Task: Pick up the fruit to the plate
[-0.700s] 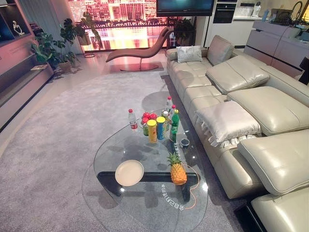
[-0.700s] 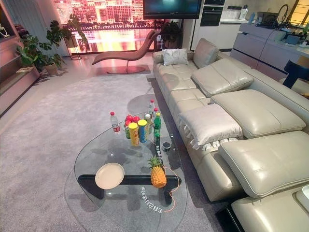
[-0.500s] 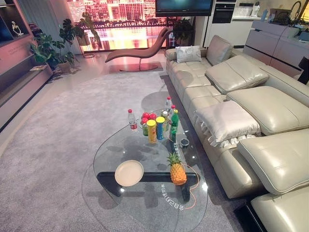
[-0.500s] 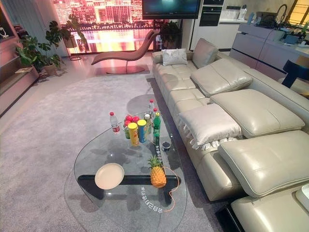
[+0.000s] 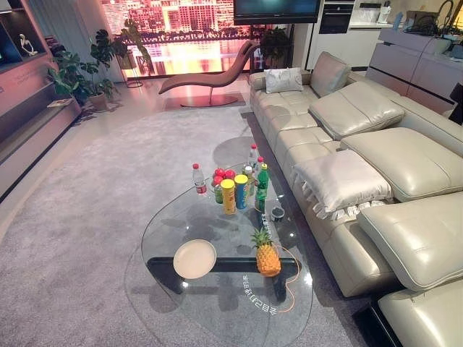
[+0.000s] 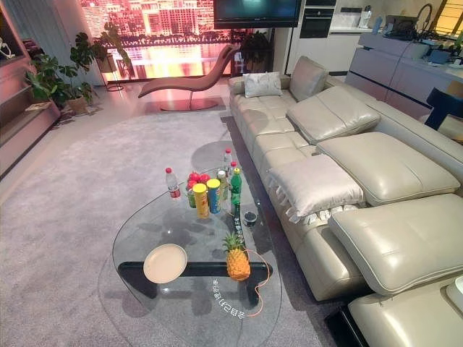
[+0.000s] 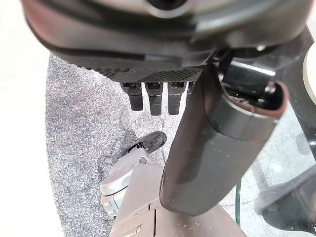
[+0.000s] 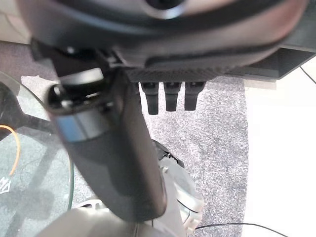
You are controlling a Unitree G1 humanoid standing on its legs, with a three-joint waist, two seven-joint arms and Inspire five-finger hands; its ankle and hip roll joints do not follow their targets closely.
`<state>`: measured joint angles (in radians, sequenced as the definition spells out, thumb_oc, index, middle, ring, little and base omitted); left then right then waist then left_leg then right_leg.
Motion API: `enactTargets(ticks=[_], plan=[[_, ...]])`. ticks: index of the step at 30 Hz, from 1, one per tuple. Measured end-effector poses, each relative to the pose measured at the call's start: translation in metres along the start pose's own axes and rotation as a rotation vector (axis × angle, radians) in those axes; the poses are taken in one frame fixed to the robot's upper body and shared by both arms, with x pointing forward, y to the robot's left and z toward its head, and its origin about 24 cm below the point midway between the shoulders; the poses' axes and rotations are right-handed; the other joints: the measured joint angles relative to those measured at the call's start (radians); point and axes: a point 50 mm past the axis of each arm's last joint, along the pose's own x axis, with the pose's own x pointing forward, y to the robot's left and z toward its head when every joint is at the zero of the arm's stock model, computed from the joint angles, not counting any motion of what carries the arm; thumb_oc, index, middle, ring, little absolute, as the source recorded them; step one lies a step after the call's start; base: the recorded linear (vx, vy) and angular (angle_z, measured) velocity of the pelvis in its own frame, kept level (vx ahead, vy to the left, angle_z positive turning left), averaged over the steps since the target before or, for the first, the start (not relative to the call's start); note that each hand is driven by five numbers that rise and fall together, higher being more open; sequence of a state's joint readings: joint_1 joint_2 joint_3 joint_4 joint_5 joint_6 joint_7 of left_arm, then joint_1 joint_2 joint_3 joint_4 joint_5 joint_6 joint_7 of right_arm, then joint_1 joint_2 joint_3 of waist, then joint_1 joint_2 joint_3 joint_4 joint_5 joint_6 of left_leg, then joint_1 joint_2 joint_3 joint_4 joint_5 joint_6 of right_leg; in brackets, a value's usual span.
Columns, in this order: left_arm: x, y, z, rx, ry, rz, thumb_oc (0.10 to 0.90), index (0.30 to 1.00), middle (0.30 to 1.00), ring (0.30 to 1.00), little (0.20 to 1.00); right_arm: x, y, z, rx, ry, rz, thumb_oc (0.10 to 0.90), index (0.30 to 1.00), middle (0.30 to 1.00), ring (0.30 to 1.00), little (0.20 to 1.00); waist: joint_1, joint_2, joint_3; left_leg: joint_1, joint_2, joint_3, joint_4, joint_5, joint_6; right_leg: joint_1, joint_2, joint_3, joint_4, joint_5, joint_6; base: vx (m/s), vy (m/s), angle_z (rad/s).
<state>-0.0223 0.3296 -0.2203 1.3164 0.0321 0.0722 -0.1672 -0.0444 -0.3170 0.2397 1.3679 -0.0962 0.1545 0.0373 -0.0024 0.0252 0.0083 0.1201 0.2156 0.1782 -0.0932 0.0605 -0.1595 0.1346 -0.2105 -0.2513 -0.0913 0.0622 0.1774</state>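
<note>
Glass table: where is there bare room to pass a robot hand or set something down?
The glass table is bare along its near edge, in front of the plate and pineapple, and in a band between those two and the far cluster. There it is crowded: bottles and cans stand packed together, a small dark cup beside them. The plate itself is empty.

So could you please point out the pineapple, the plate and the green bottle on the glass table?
pineapple [image 5: 267, 261]: left eye view, on its orange body.
plate [image 5: 194, 258]: left eye view, on its bare middle.
green bottle [image 5: 262, 186]: left eye view, on its body.
</note>
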Motion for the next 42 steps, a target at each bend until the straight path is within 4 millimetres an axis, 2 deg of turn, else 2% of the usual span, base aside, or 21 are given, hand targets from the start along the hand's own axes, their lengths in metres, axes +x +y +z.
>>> enactTargets(ticks=[21, 29, 32, 34, 37, 42], plan=[[0.000, -0.003, 0.000, -0.002, -0.009, -0.005, 0.800, 0.900, 0.900, 0.900, 0.900, 0.000, 0.000, -0.002, 0.000, 0.015, -0.001, 0.800, 0.900, 0.900, 0.900, 0.900, 0.001, 0.005, 0.011, -0.002, 0.000, -0.001, 0.000, -0.001, -0.002, -0.002, -0.001, -0.002, 0.000, -0.002, 0.001, 0.01, 0.002, 0.00], [0.000, -0.005, -0.003, -0.057, -0.021, -0.006, 0.800, 0.900, 0.900, 0.900, 0.900, 0.000, 0.000, -0.007, -0.006, 0.029, -0.004, 0.800, 0.900, 0.900, 0.900, 0.900, 0.002, 0.020, 0.026, -0.057, -0.001, 0.002, 0.002, 0.002, -0.006, -0.066, -0.001, 0.006, 0.000, 0.005, 0.002, 0.00, 0.008, -0.02], [0.000, -0.005, 0.001, -0.071, -0.036, -0.004, 0.800, 0.900, 0.900, 0.900, 0.900, 0.000, -0.003, -0.002, -0.019, 0.019, -0.014, 0.800, 0.900, 0.900, 0.900, 0.900, 0.001, 0.033, 0.056, -0.108, -0.008, 0.003, 0.007, 0.013, -0.003, -0.122, -0.001, 0.011, 0.002, 0.017, 0.002, -0.14, 0.033, -0.05], [0.000, -0.001, 0.022, -0.080, -0.091, 0.013, 0.800, 0.900, 0.900, 0.900, 0.900, -0.001, -0.011, 0.008, -0.021, -0.005, -0.034, 0.800, 0.900, 0.900, 0.900, 0.900, 0.000, 0.049, 0.103, -0.156, -0.014, 0.003, 0.008, 0.031, 0.000, -0.169, -0.001, 0.015, 0.006, 0.038, 0.000, -0.19, 0.011, -0.02], [-0.003, 0.009, 0.051, -0.075, -0.155, 0.034, 0.800, 0.900, 0.900, 0.900, 0.900, -0.004, -0.026, 0.030, -0.019, -0.049, -0.075, 0.800, 0.900, 0.900, 0.900, 0.900, 0.000, 0.056, 0.195, -0.201, -0.021, 0.001, 0.008, 0.051, 0.007, -0.211, -0.006, 0.016, 0.006, 0.060, -0.002, -0.05, 0.009, 0.01], [-0.004, 0.011, 0.057, -0.111, -0.174, 0.031, 0.800, 0.900, 0.900, 0.900, 0.900, -0.007, -0.037, 0.045, -0.019, -0.096, -0.124, 0.800, 0.900, 0.900, 0.900, 0.900, 0.001, 0.057, 0.236, -0.218, -0.026, -0.005, 0.008, 0.051, 0.009, -0.226, -0.010, 0.016, 0.006, 0.059, -0.001, -0.04, 0.010, 0.01]])
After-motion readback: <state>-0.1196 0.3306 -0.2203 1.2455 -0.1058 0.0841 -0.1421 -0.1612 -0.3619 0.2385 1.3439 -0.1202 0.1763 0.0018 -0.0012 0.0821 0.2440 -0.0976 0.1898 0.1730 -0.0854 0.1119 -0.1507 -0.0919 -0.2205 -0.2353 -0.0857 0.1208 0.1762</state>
